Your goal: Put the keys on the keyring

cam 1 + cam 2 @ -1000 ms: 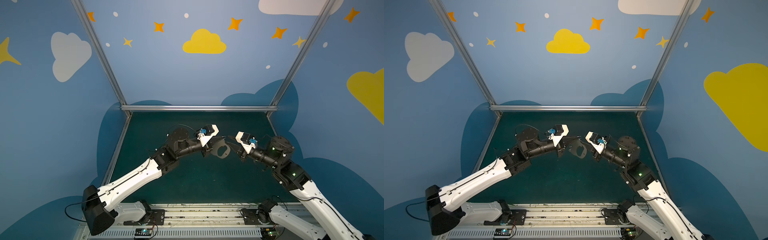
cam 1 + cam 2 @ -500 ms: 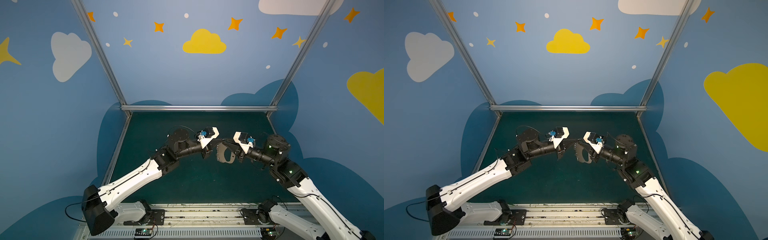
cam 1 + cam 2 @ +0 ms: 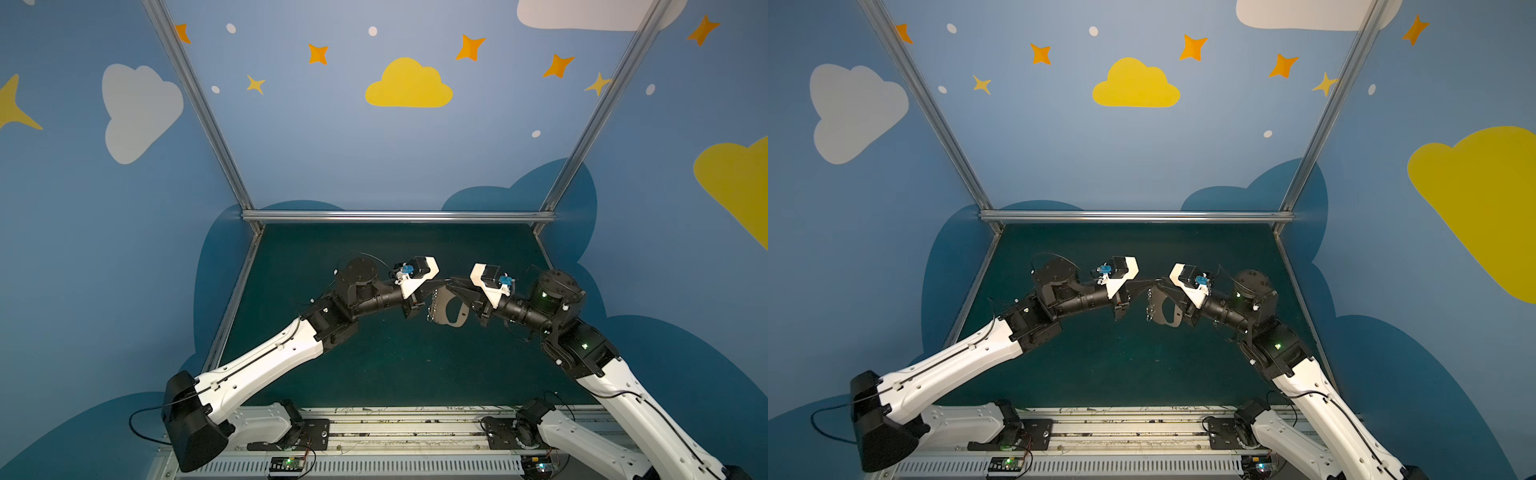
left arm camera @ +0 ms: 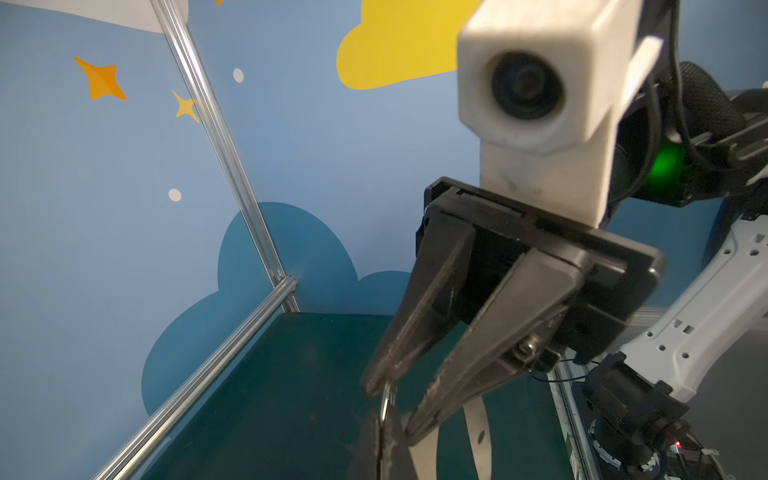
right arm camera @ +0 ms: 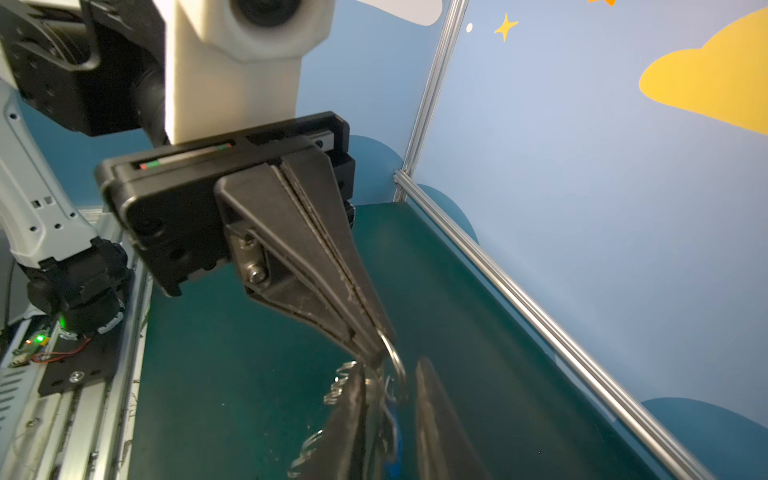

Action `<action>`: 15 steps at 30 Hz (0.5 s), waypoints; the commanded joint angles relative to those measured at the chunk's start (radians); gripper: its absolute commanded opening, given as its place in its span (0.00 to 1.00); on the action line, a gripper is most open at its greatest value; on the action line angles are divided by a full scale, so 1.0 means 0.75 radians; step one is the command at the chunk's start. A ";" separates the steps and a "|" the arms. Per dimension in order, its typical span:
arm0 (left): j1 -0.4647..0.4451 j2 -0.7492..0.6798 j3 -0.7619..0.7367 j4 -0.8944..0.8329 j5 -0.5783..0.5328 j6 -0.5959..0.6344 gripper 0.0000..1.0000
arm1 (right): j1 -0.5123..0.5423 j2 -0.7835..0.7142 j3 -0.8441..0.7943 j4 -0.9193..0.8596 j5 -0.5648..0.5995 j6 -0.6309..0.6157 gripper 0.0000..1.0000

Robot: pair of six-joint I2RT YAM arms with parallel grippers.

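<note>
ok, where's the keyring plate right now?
In a top view the keyring hangs in the air over the green mat, mid-table, just below where the left hand and right hand tips meet; the left hand pinches one of its wire rings.

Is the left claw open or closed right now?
Shut. In the right wrist view the fingers of the left gripper lie pressed together, tips pinching a wire ring.

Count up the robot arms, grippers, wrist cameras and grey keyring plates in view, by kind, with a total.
Robot arms: 2, left arm, right arm
Grippers: 2, left gripper, right gripper
Wrist cameras: 2, left wrist camera, right wrist camera
Grey keyring plate: 1
Total: 7
</note>
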 commanded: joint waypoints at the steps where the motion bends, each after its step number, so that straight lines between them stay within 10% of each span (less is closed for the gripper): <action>1: -0.002 -0.031 0.003 0.005 0.026 0.023 0.03 | -0.011 -0.018 0.002 0.023 -0.012 0.007 0.27; 15: -0.004 -0.039 0.003 0.001 0.043 0.038 0.04 | -0.045 -0.026 -0.008 0.018 -0.091 0.071 0.21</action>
